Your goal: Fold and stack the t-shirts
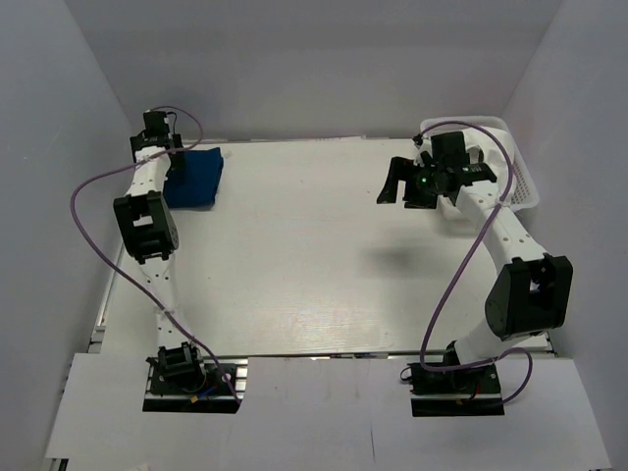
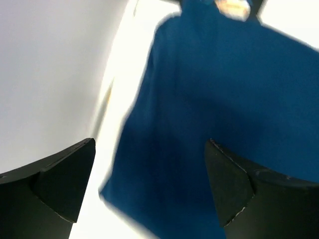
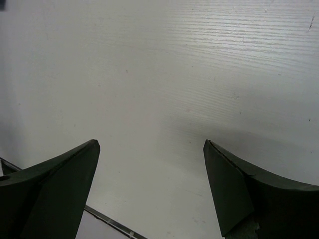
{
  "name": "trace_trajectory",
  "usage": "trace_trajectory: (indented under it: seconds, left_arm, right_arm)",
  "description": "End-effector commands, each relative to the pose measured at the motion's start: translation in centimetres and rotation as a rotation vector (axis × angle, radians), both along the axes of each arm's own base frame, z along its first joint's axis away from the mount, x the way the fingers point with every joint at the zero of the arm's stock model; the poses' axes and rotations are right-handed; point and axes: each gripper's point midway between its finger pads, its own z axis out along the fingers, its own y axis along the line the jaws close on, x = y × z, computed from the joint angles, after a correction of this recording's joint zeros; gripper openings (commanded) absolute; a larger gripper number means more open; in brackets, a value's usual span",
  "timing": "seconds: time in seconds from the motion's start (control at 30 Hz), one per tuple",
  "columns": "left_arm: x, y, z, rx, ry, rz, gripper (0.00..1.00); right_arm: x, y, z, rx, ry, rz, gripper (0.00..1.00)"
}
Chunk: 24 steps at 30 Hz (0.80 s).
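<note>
below the left tool (image 2: 149, 152), navy t-shirt (image 2: 224, 89)

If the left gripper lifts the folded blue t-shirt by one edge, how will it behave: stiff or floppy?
Probably floppy: the blue t-shirt is soft cloth in a loose folded bundle, so lifted by one edge it would likely unfold and hang. It looks light. Pushed on the smooth table, it may bunch rather than slide.

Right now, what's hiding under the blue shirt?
The blue shirt lies folded on the white table, which shows beside it. Anything beneath is covered, so I cannot tell.
</note>
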Motion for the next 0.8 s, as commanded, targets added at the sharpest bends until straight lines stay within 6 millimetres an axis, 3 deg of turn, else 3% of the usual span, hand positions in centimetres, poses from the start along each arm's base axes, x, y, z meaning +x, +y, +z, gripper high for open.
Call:
trace_trajectory:
  seconds: [0.0, 0.03, 0.07, 0.1, 0.13, 0.17, 0.2, 0.23, 0.27, 0.3, 0.33, 0.37, 0.4, 0.43, 0.47, 0.5, 0.6, 0.7, 0.77]
  left_arm:
    - [-3.0, -4.3, 13.2, -0.152, -0.218, 0.000, 1.00]
    - [-4.2, -5.8, 12.2, -0.220, -0.205, 0.007, 1.00]
    - [-5.2, -7.0, 12.8, -0.269, -0.209, -0.025, 1.00]
    - [-5.1, -9.7, 14.1, -0.349, -0.259, -0.117, 1.00]
    - [-7.5, -11.0, 14.8, -0.401, -0.268, -0.140, 1.00]
    - [-8.4, -13.5, 15.2, -0.457, -0.279, -0.172, 1.00]
    - [-9.6, -14.9, 15.4, -0.485, -0.284, -0.189, 1.00]
    - [-11.5, -16.3, 13.1, -0.511, -0.233, -0.184, 1.00]
    - [-13.5, -18.9, 15.4, -0.528, -0.271, -0.231, 1.00]
    - [-15.7, -19.8, 13.2, -0.530, -0.220, -0.215, 1.00]
    - [-17.2, -21.0, 13.4, -0.542, -0.220, -0.232, 1.00]
    - [-18.8, -23.0, 13.6, -0.567, -0.222, -0.262, 1.00]
    - [-21.7, -24.3, 14.3, -0.604, -0.246, -0.309, 1.00]
    - [-22.9, -25.4, 15.0, -0.635, -0.280, -0.351, 1.00]
    - [-24.5, -26.9, 15.4, -0.691, -0.287, -0.377, 1.00]
    - [-26.5, -27.2, 16.0, -0.715, -0.324, -0.398, 1.00]
    - [-28.9, -27.9, 15.8, -0.751, -0.334, -0.402, 1.00]
    - [-29.7, -27.3, 15.5, -0.724, -0.321, -0.370, 1.00]
    - [-29.7, -27.4, 15.9, -0.712, -0.314, -0.378, 1.00]
  right_arm:
    - [0.3, 0.8, 3.1, 0.068, -0.117, 0.013, 0.90]
    - [-0.2, 0.8, 2.7, 0.073, -0.108, 0.010, 0.90]
    - [0.1, 1.0, 3.6, 0.094, -0.148, 0.016, 0.90]
    - [-0.1, 1.1, 3.6, 0.098, -0.152, 0.018, 0.90]
    - [-0.7, 1.1, 2.9, 0.102, -0.137, 0.012, 0.90]
    - [-0.8, 1.0, 3.5, 0.114, -0.160, 0.004, 0.90]
    - [-1.2, 1.0, 2.7, 0.118, -0.148, 0.003, 0.90]
    - [-1.4, 1.0, 3.5, 0.129, -0.178, -0.006, 0.90]
    - [-2.2, 0.9, 3.3, 0.135, -0.179, -0.003, 0.90]
    - [-2.5, 0.8, 2.6, 0.135, -0.180, -0.007, 0.90]
    - [-2.9, 0.4, 3.2, 0.135, -0.208, -0.020, 0.90]
    - [-3.8, 0.1, 2.1, 0.126, -0.204, -0.026, 0.90]
    - [-4.1, 0.0, 1.9, 0.124, -0.215, -0.030, 0.90]
    - [-4.3, -0.2, 3.2, 0.137, -0.271, -0.043, 0.90]
    - [-5.0, -0.3, 1.6, 0.133, -0.241, -0.047, 0.90]
    - [-5.0, -0.3, 1.8, 0.140, -0.260, -0.046, 0.90]
    - [-5.9, 0.1, 1.7, 0.176, -0.272, -0.028, 0.90]
    - [-6.3, 0.2, 1.2, 0.195, -0.278, -0.037, 0.90]
    - [-6.2, 0.0, 2.1, 0.198, -0.315, -0.050, 0.90]
